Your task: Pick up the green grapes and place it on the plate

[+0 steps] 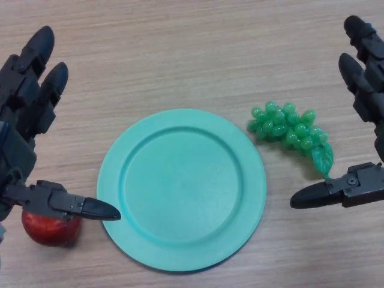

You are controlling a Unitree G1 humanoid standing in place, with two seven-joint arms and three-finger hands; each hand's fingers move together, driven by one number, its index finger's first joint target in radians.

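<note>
Head view: green grapes [291,133] lying on the table [192,48] just right of the teal plate [181,189], not on it. Right hand [360,120] wide open beside them, holding nothing. Left hand [27,120] also spread open, over a red apple [51,228]

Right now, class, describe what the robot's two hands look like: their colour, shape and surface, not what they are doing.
Both the left hand and the right hand are black and built of blocky, jointed segments with visible seams. Their fingers are thick, ending in smooth, rounded, slightly glossy tips. Each thumb tapers to a pointed, dark tip. No markings or sleeves show.
</note>
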